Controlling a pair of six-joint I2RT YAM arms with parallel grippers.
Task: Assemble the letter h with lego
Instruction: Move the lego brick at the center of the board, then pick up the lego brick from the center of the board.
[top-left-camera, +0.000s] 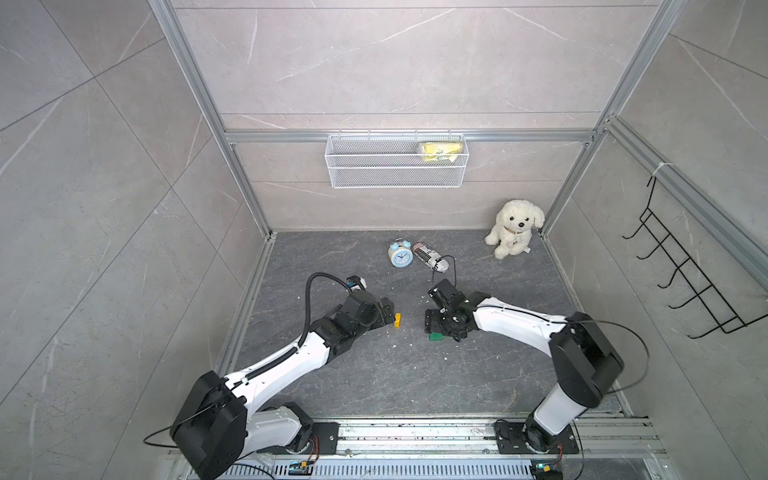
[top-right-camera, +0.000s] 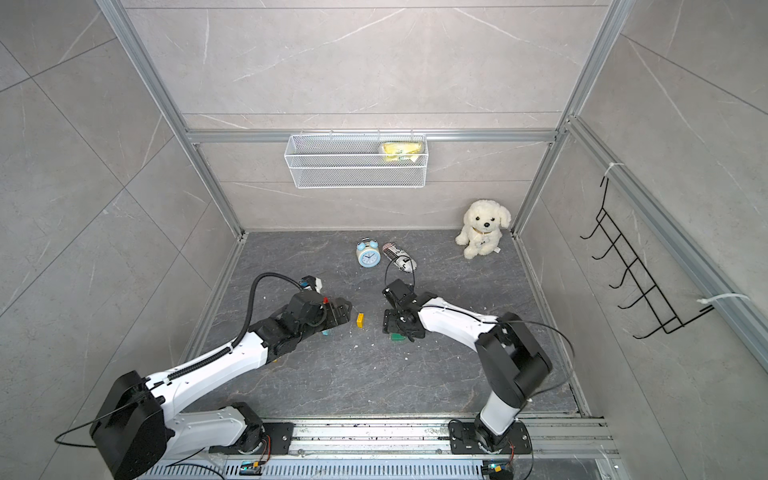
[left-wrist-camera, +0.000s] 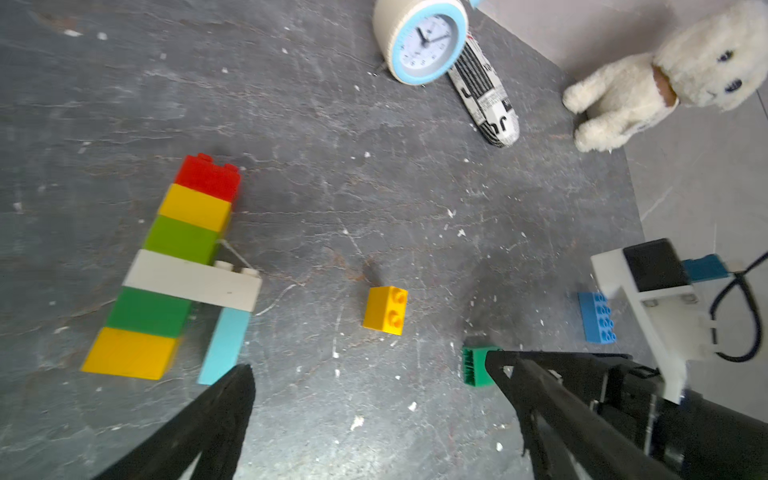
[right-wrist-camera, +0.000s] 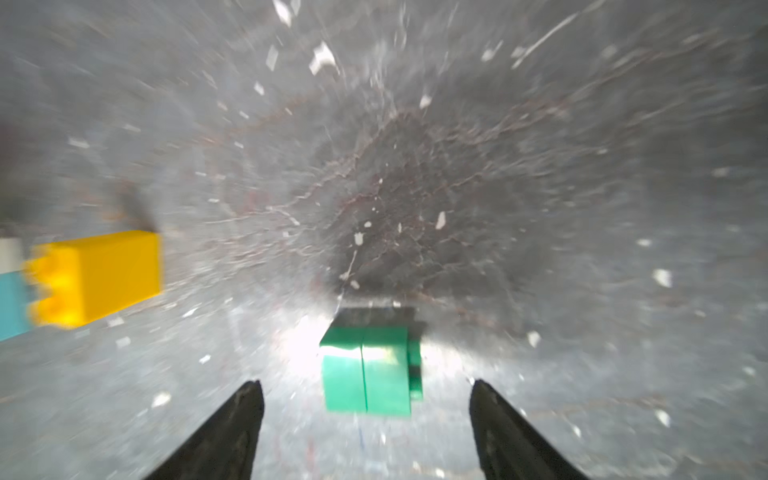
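In the left wrist view a flat lego assembly (left-wrist-camera: 183, 266) lies on the dark table: a red, yellow, green, white, green, yellow column with a light-blue brick (left-wrist-camera: 224, 345) under the white bar. A loose yellow brick (left-wrist-camera: 385, 310) (top-left-camera: 397, 321) (top-right-camera: 360, 320) lies just ahead of my left gripper (left-wrist-camera: 370, 370) (top-left-camera: 388, 311), which is open and empty. A green brick (right-wrist-camera: 365, 370) (top-left-camera: 436, 336) (top-right-camera: 398, 337) rests on the table between the spread fingers of my right gripper (right-wrist-camera: 365, 395) (top-left-camera: 432, 328), untouched. A blue brick (left-wrist-camera: 597, 316) lies beside the right arm.
At the back stand a blue alarm clock (top-left-camera: 401, 254), a printed roll (top-left-camera: 430, 257) and a white plush dog (top-left-camera: 515, 227). A wire basket (top-left-camera: 395, 162) hangs on the back wall and a black hook rack (top-left-camera: 685, 270) on the right wall. White flecks dot the table.
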